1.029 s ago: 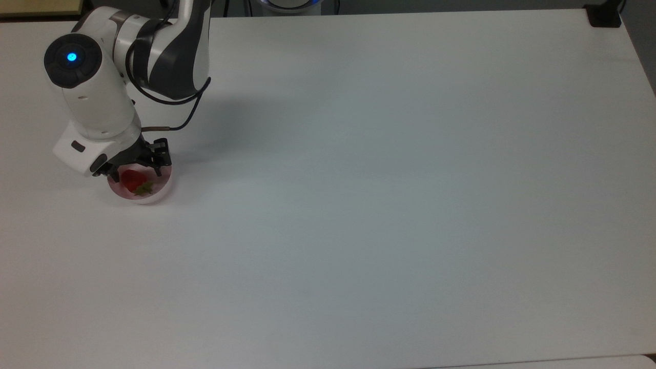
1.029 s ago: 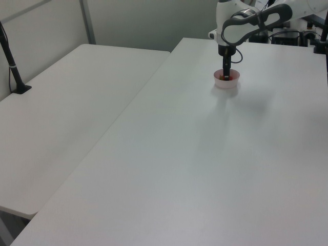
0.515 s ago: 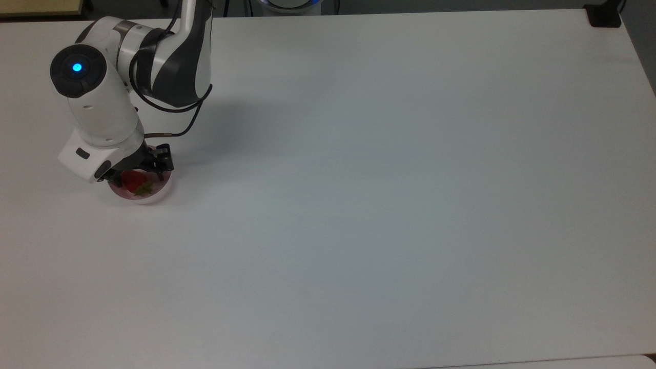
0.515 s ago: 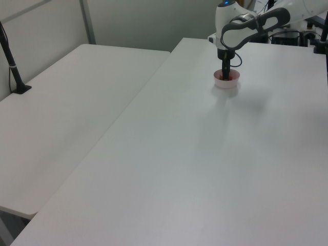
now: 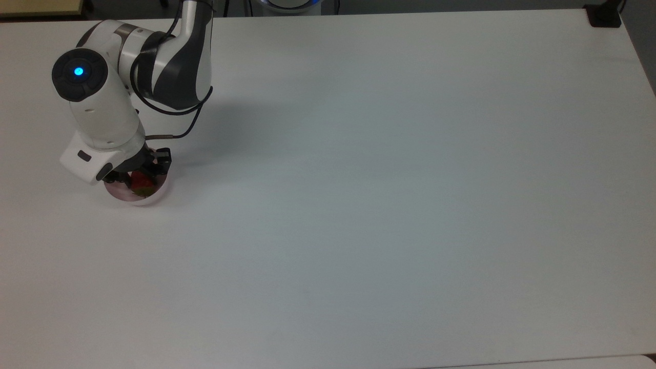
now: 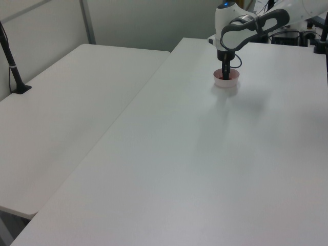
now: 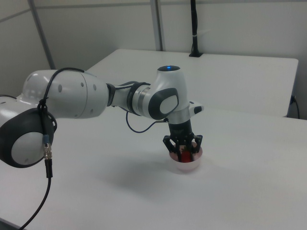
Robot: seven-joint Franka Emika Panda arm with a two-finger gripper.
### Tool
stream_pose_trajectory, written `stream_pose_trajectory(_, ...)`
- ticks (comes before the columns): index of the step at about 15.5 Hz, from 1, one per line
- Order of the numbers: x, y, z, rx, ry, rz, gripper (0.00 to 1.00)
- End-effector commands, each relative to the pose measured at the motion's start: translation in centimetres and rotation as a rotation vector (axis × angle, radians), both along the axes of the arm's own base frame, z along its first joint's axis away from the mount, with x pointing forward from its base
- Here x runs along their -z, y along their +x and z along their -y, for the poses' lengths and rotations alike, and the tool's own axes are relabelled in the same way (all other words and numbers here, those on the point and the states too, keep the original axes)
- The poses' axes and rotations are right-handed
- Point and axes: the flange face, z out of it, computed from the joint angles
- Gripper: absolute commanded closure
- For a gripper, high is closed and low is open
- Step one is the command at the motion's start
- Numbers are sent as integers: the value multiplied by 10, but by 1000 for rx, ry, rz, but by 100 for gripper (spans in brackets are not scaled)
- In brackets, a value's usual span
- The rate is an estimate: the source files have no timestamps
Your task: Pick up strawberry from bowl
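While the strawberry (image 7: 184,154) lies inside the pink bowl (image 7: 186,165) on the white table (image 5: 359,205), the pincer (image 7: 183,149) reaches down into the bowl, fingers straddling the fruit; whether they grip it, I cannot tell.

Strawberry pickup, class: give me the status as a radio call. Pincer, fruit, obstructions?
Pincer down in the bowl, fingers open, straddling the strawberry. Strawberry not yet lifted out. Nothing in the way.

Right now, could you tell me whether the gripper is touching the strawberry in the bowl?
Cannot tell. In the right view the gripper straddles the strawberry inside the pink bowl, but neither contact nor a gap shows plainly.
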Motion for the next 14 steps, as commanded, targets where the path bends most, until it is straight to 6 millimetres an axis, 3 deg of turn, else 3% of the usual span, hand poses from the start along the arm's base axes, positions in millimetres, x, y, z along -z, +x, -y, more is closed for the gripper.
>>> stream_pose_trajectory(1,-6,1,-1,0,-9,12,57)
stream_pose_trajectory(7,-52,2,-5,59,-19,75,57)
stream_pose_trajectory(9,-58,-5,-9,66,-7,27,57)
stream_pose_trajectory(11,-74,-1,-39,58,20,22,57)
stream_pose_trajectory(14,-81,0,-65,92,33,4,57)
